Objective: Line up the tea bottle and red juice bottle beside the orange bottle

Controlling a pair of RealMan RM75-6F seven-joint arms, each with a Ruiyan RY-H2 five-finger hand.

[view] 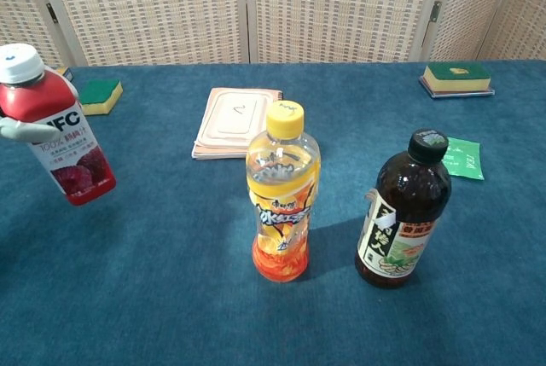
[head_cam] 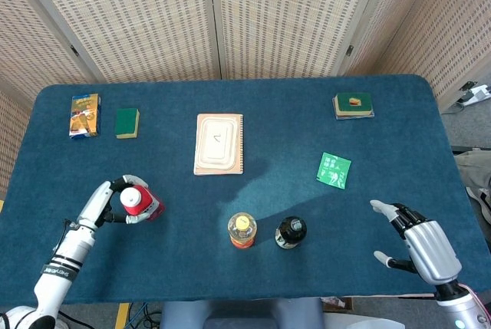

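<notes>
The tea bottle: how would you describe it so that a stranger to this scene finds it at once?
Look at the near edge of the blue table, where two bottles stand side by side. The tea bottle is the right one, next to the orange bottle. It alone is dark brown with a black cap; its neighbour is orange with a yellow cap.

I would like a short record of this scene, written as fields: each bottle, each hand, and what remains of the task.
red juice bottle: red plastic bottle with white cap, tilted, held by the left hand, far left of the other two
orange bottle: clear plastic bottle of orange drink with yellow cap, upright on the blue table
tea bottle: dark bottle with black cap, upright, beside the orange bottle
left hand: grips the red juice bottle
right hand: holds nothing, fingers apart
remaining: red juice bottle not yet in line
</notes>
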